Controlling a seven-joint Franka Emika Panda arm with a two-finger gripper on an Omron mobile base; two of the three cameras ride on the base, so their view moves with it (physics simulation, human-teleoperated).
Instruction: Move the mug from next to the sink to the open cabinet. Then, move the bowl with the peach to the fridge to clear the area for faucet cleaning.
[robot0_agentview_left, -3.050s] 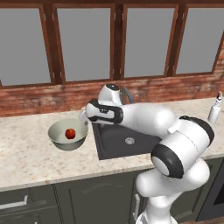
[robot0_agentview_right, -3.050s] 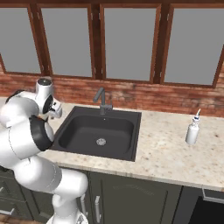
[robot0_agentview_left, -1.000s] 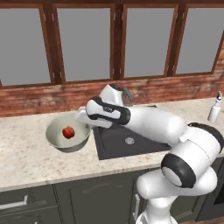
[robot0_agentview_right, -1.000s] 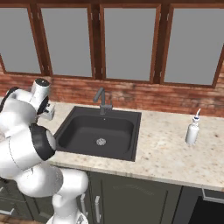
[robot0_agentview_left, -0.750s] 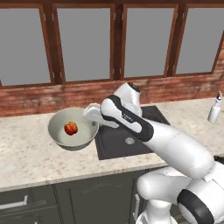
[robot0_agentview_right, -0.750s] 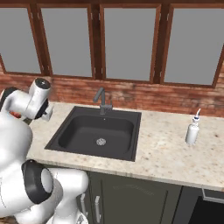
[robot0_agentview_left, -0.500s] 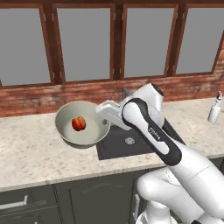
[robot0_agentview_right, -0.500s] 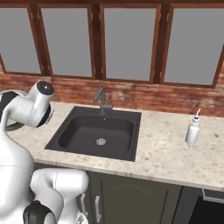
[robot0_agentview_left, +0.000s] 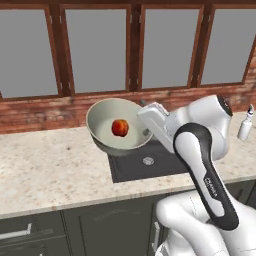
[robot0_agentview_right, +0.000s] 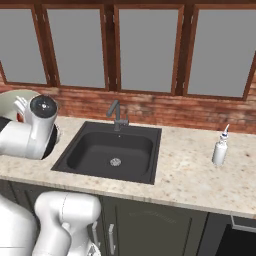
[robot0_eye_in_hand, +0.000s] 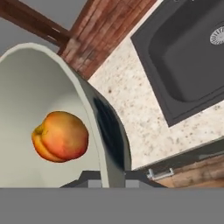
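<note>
My gripper (robot0_agentview_left: 143, 133) is shut on the rim of the pale grey-green bowl (robot0_agentview_left: 106, 124) and holds it in the air above the counter, just left of the black sink (robot0_agentview_left: 150, 163). The bowl is tilted, its off-white inside facing the left base camera. The orange-red peach (robot0_agentview_left: 119, 127) rests inside it. In the hand view the bowl (robot0_eye_in_hand: 26, 105) and the peach (robot0_eye_in_hand: 60, 136) are close up, with my gripper (robot0_eye_in_hand: 107, 180) at the rim. From the right, the bowl (robot0_agentview_right: 14, 100) peeks out behind my arm. The mug and fridge are out of view.
The dark faucet (robot0_agentview_right: 116, 114) stands behind the sink (robot0_agentview_right: 112, 150). A white soap bottle (robot0_agentview_right: 220, 148) is on the counter to the right of the basin. A brick wall and windows run along the back. Speckled countertop (robot0_agentview_left: 50, 165) spreads to the left.
The bowl has come up off the counter and swung up and to the right with my hand, tipping its inside toward the camera. The peach stayed in it.
</note>
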